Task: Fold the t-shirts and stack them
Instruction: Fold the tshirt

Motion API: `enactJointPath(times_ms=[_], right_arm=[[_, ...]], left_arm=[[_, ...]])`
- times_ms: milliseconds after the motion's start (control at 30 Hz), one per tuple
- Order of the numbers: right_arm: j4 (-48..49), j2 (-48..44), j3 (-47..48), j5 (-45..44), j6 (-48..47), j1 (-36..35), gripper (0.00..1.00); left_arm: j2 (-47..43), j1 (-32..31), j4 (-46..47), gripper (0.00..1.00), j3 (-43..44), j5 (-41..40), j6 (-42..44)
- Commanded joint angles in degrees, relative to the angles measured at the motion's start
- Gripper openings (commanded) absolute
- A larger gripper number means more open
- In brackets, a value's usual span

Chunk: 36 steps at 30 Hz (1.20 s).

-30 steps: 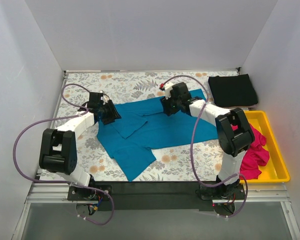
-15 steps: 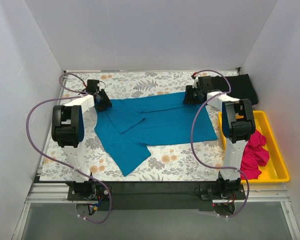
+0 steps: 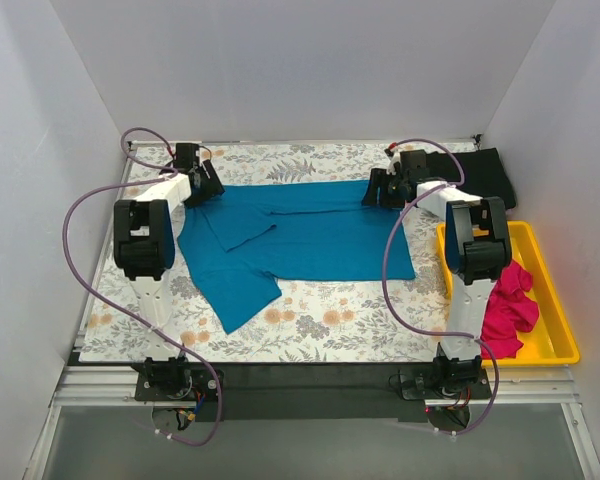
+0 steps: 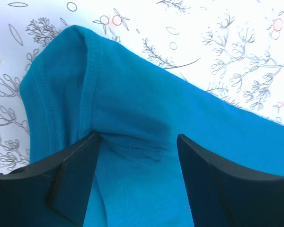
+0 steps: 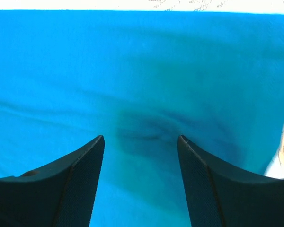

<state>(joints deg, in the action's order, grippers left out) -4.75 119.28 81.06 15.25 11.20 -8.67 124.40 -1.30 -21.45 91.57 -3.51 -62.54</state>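
Teal-blue t-shirt (image 3: 310, 235), mid-frame: looks soft, light, floppy cotton, so pinch upper-edge corners; left gripper (image 4: 138, 138) & right gripper (image 5: 141, 138) jaws wide, cloth puckered btwn.

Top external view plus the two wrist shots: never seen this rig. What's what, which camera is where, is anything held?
Two robot arms are bolted at the near edge of a table with a floral cover. The wide picture comes from a fixed camera above and behind them, so the left arm is on the left. The two close-ups come from cameras on the wrists; the dark wedges at the bottom are each gripper's own fingers.

A teal t-shirt lies spread on the table. The left gripper and right gripper sit at its far corners. In both wrist views the fingers stand apart over puckered teal cloth, so both look open and nothing is held.

A folded black t-shirt lies at the far right, and a magenta t-shirt is crumpled in a yellow tray.
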Motion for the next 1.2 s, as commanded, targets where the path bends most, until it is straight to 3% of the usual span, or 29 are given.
enactJointPath(times_ms=[0, 100, 233, 300, 433, 600, 867, 1167], right_arm=[[-3.50, -9.92, -0.71, 0.23, -0.04, 0.14, 0.72], [-6.75, -16.09, -6.15, -4.41, 1.45, -0.21, 0.73], [-16.75, -26.70, -15.02, -10.41, 0.32, -2.84, 0.72], [-19.76, -31.28, -20.03, -11.37, -0.57, -5.12, 0.71], [-21.17, -37.98, -27.59, -17.16, -0.65, -8.73, 0.72], [-21.09, -41.94, -33.94, -19.37, -0.22, -8.74, 0.70], [-21.17, -43.61, -36.05, -22.71, -0.74, -8.74, 0.70], [-21.44, -42.47, -36.50, -25.70, 0.13, -8.74, 0.69]], left_arm=[[-6.59, 1.21, -7.19, 0.73, 0.10, -2.46, 0.58], [-16.09, 1.21, -9.13, 0.75, -5.93, -3.52, -4.31], [-32.41, 1.21, -15.45, 0.66, -20.77, -5.28, -13.72], [-40.69, 1.21, -17.65, 0.62, -30.78, -6.59, -15.41], [-50.28, 1.12, -19.77, 0.58, -42.58, -10.28, -16.38], [-51.01, 1.12, -16.79, 0.50, -49.55, -6.60, -17.52], [-41.89, 1.12, -10.56, 0.43, -49.20, -8.87, -18.31], [-40.11, 1.12, -8.61, 0.38, -49.82, -8.62, -17.88]])
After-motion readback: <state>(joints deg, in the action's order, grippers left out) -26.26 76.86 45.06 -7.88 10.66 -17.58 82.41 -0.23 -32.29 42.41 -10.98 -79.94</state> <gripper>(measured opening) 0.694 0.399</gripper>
